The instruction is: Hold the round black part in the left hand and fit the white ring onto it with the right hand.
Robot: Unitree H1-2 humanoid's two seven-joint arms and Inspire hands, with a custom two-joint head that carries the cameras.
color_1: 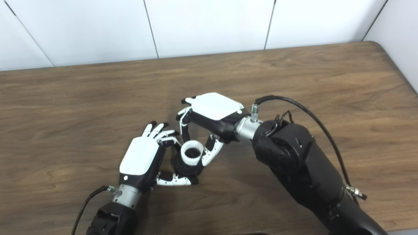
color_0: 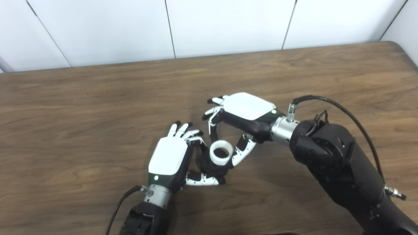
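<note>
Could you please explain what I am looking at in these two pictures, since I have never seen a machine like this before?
Both pictures come from two cameras set side by side on a humanoid robot's head, looking down at a brown wooden table in front of a white panelled wall. They show the same scene from slightly different spots.

The two black arms coming in from the bottom edge are the robot's own. Each ends in a mechanical hand with a white back plate.

The left hand is closed around a round black part, holding it just above or on the table. The right hand reaches over from the right, and its fingers pinch a white ring with a toothed inner edge. The ring sits on top of the black part; whether it is fully seated I cannot tell.
</note>
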